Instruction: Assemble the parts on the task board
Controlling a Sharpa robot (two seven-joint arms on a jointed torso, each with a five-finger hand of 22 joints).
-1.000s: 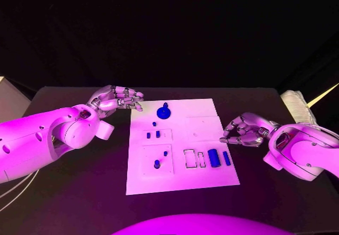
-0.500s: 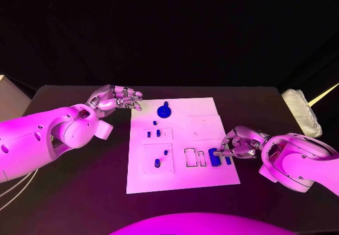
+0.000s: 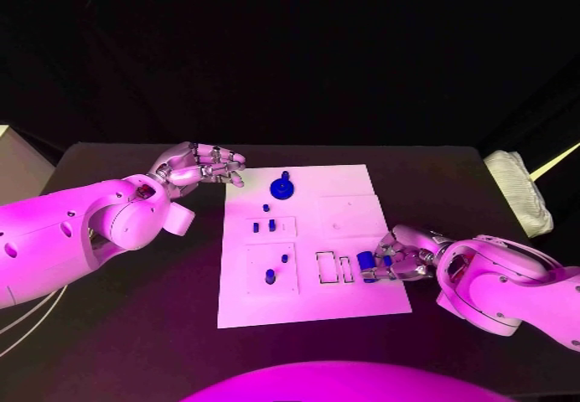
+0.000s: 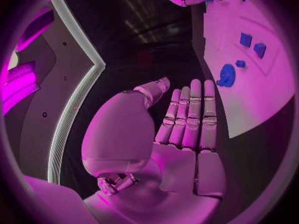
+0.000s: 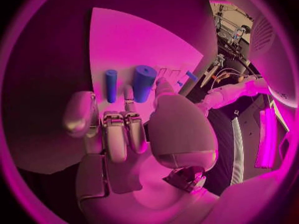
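Note:
The white task board (image 3: 317,293) lies mid-table. A thick blue cylinder (image 3: 366,269) and a thin one (image 3: 387,270) lie side by side near its right edge. My right hand (image 3: 404,255) hangs low over them with curled fingers. In the right wrist view a fingertip (image 5: 127,93) lies between the thin cylinder (image 5: 111,84) and the thick one (image 5: 143,82), the thumb on the thick one's other side; a grip cannot be made out. A round blue part (image 3: 281,191) and small blue pieces (image 3: 270,278) stand further left. My left hand (image 3: 199,166), fingers stretched out, holds nothing beside the board's far left corner.
A pale folded cloth (image 3: 520,189) lies at the table's right edge. A white box (image 3: 12,163) stands off the table's left side. Two empty rectangular slots (image 3: 326,268) sit just left of the cylinders. Bare black table (image 3: 133,310) surrounds the board.
My right hand has moved in from beside the board's right edge and come down onto the two blue cylinders. The left hand has stayed where it was.

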